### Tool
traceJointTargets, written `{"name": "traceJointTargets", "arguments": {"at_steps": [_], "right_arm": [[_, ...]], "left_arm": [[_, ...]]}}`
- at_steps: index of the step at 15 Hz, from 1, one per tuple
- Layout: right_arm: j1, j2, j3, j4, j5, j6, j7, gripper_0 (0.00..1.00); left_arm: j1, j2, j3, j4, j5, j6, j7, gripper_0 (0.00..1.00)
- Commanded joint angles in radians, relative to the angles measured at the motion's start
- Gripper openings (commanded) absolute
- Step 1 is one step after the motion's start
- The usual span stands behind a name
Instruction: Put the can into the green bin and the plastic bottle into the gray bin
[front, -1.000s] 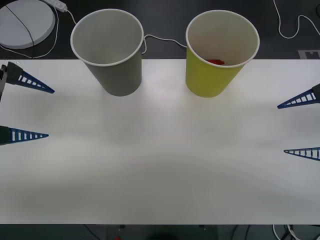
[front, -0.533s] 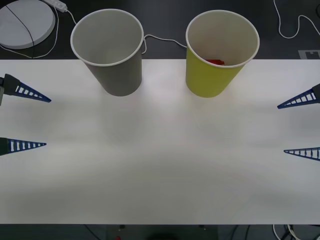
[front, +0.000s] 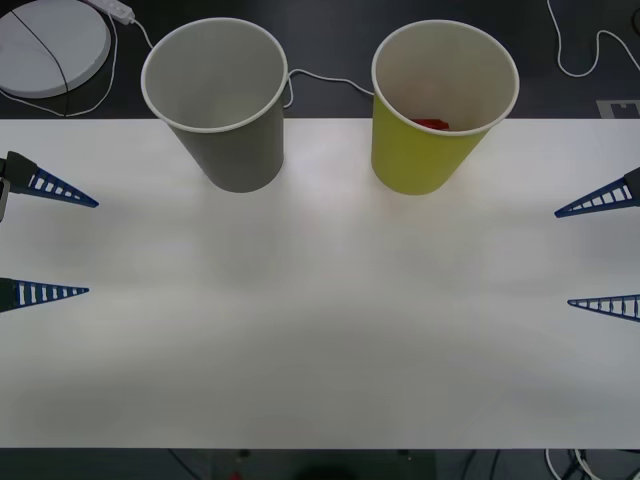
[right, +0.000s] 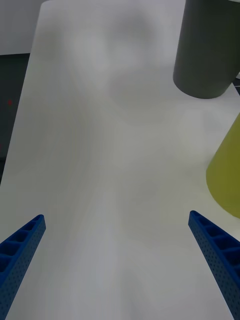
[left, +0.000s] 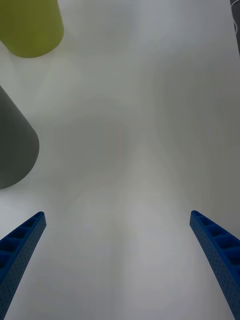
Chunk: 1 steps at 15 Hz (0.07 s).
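Observation:
The gray bin (front: 222, 110) stands upright at the table's back left, the green bin (front: 435, 115) at the back right. A red scrap of the can (front: 432, 124) shows inside the green bin, low against its near wall. The plastic bottle is out of view. My left gripper (front: 88, 246) hovers open at the table's left edge with nothing between its fingers. At the right edge my right gripper (front: 565, 257) is open and empty too. The wrist views show the gray bin (right: 209, 50) (left: 14, 145) and the green bin (right: 227, 172) (left: 31, 25) beside bare table.
The white table (front: 320, 330) spreads wide between the two grippers. Behind it, on the dark floor, lie a round white disc (front: 45, 45) and white cables (front: 590, 50).
My left gripper has drawn back toward the table's left edge and a little nearer the front. The right gripper and both bins have stayed put.

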Motion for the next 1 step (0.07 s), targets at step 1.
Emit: {"name": "traceJointTargets", "arguments": {"at_steps": [1], "right_arm": [[0.0,0.0,0.0,0.0,0.0,0.0,0.0,1.0]], "left_arm": [[0.0,0.0,0.0,0.0,0.0,0.0,0.0,1.0]]}}
